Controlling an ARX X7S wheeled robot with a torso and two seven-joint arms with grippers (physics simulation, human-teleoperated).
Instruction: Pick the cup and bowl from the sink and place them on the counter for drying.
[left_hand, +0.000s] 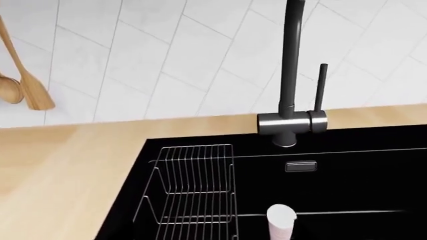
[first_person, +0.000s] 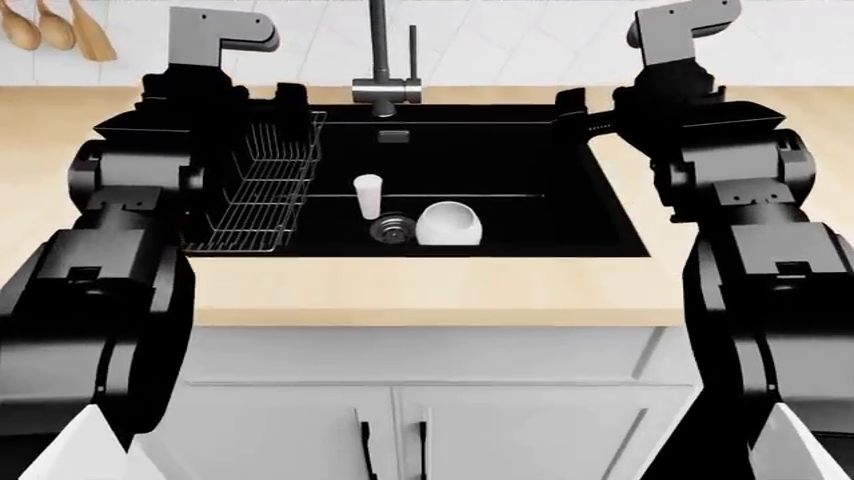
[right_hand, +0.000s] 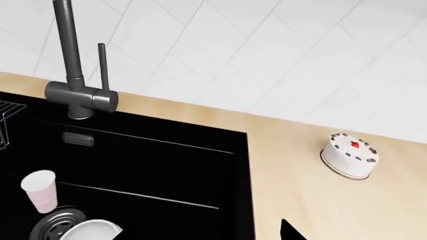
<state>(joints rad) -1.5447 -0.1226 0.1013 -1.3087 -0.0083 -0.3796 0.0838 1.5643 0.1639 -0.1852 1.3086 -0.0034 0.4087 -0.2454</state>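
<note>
The cup (first_person: 368, 195) stands upright in the black sink (first_person: 587, 215), just behind the round drain (first_person: 391, 229). It also shows in the left wrist view (left_hand: 281, 222) and the right wrist view (right_hand: 39, 191). The white bowl (first_person: 449, 224) stands upright right of the drain; its rim shows in the right wrist view (right_hand: 90, 232). My left gripper (first_person: 287, 100) hovers over the sink's back left corner, its fingers unseen. My right gripper (first_person: 574, 103) hovers over the back right corner. One dark fingertip (right_hand: 291, 233) shows over the counter (first_person: 427, 285). Both grippers are empty.
A wire rack (first_person: 267, 185) fills the sink's left side. The dark faucet (first_person: 382, 60) rises at the back middle. A small white cake with dark dots (right_hand: 349, 155) sits on the counter right of the sink. Wooden spoons (first_person: 54, 28) hang on the tiled wall, back left.
</note>
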